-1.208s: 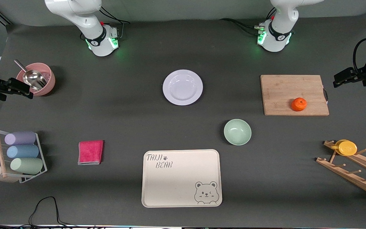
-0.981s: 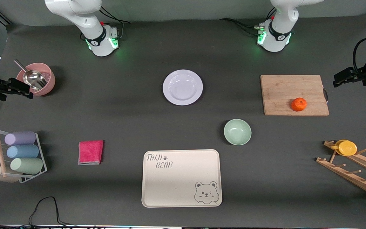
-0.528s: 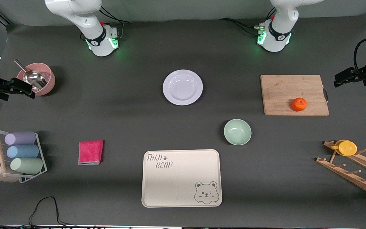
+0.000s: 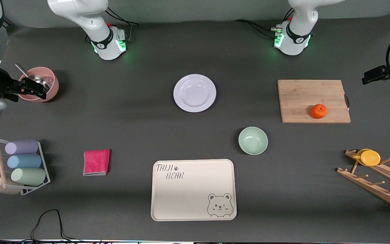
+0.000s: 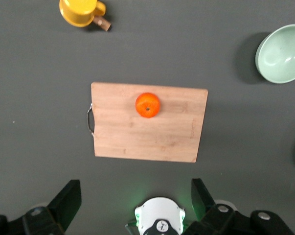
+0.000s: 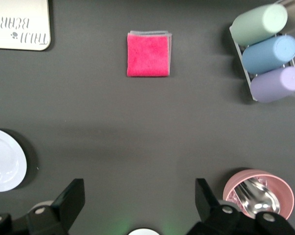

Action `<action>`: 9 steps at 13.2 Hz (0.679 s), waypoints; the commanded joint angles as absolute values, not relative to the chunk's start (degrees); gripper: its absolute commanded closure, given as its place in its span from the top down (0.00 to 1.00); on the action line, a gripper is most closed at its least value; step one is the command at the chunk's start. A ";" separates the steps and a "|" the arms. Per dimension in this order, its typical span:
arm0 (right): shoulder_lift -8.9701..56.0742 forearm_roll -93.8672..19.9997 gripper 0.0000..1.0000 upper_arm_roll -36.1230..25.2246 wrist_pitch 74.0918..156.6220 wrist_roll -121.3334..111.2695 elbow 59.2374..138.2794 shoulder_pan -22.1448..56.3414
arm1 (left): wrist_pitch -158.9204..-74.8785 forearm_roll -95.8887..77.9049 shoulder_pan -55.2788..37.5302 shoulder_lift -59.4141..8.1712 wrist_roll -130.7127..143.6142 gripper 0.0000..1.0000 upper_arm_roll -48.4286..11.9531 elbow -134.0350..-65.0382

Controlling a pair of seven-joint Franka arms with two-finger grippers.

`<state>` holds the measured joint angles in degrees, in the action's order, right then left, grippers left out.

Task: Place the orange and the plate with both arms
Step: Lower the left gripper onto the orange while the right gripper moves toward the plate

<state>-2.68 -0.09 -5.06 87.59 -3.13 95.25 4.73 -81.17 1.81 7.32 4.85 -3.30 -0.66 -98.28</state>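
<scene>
The orange point(image 4: 318, 111) lies on a wooden cutting board point(image 4: 303, 95) toward the left arm's end of the table. It also shows in the left wrist view point(image 5: 147, 105). The pale-lavender plate point(image 4: 194, 93) lies bare near the table's middle, and part of it shows in the right wrist view point(image 6: 3, 166). My left gripper point(image 4: 367, 77) is open and empty, high in the air off the board's end; its fingers point(image 5: 66, 201) stand wide apart. My right gripper point(image 4: 41, 90) is open and empty over the pink bowl, its fingers point(image 6: 71, 198) wide apart.
A pale green bowl point(image 4: 253, 140) and a beige bear tray point(image 4: 193, 179) lie nearer the front camera than the plate. A pink bowl point(image 4: 51, 86) holds a metal scoop. There is a pink cloth point(image 4: 96, 162), a rack of cups point(image 4: 22, 162) and a wooden rack with a yellow cup point(image 4: 370, 157).
My right gripper has moved in over the pink bowl. My left gripper has shifted a little outward, toward the table's end. The orange and the plate have not moved.
</scene>
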 commanded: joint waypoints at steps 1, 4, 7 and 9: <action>-10.62 -0.17 1.00 -5.10 91.57 -1.06 105.26 5.45 | -81.38 2.46 7.64 16.92 -4.92 1.00 0.09 -109.56; -15.98 -5.88 1.00 -5.10 93.33 3.76 112.13 8.34 | -81.04 2.46 8.00 18.28 -4.92 1.00 0.18 -110.92; -18.98 -6.24 1.00 -5.10 95.45 12.37 115.75 14.66 | -84.27 2.46 7.56 17.58 -4.92 1.00 0.18 -113.71; -18.98 -6.33 1.00 -4.92 95.62 12.92 115.75 16.51 | -93.81 2.46 7.82 17.32 -4.92 1.00 0.26 -120.99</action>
